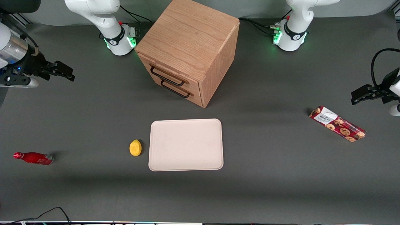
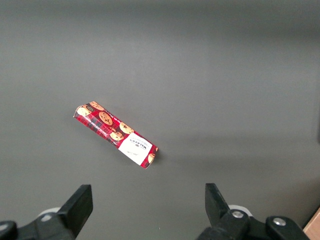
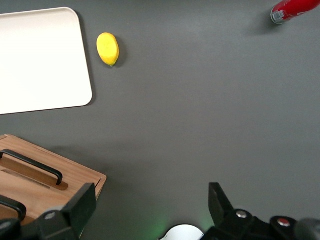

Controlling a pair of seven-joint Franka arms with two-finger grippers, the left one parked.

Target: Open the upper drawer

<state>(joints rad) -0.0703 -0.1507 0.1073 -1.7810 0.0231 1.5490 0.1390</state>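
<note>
Nearest the front camera: cream tray [image 1: 186,144], lying flat and bare on the table [image 1: 265,187]; yellow lemon [image 1: 135,147] just beside its edge on the working arm's side.

Upper drawer [image 1: 164,74]: shut, flush in the face of the oak cabinet [image 1: 190,40], which stands farther from the camera than the tray, turned at an angle. Black wire handle [image 1: 167,76] on its front panel; bottom drawer [image 1: 179,90] just below, same style of handle, also shut.

Claw [image 1: 65,71]: fingers spread wide, holding nothing, hovering well apart from the cabinet toward the working arm's end of the table.

Outward: red bottle [image 1: 33,158] on its side toward the working arm's end; cookie packet [image 1: 337,123] toward the parked arm's end.

Judgement: task not yet begun; approach is the step in hand. To do it well, line the fingers square to the angled drawer front, straddle the higher handle, not the lower, close fully, then pull straight along the drawer's own axis so the cabinet doesn't skid.
</note>
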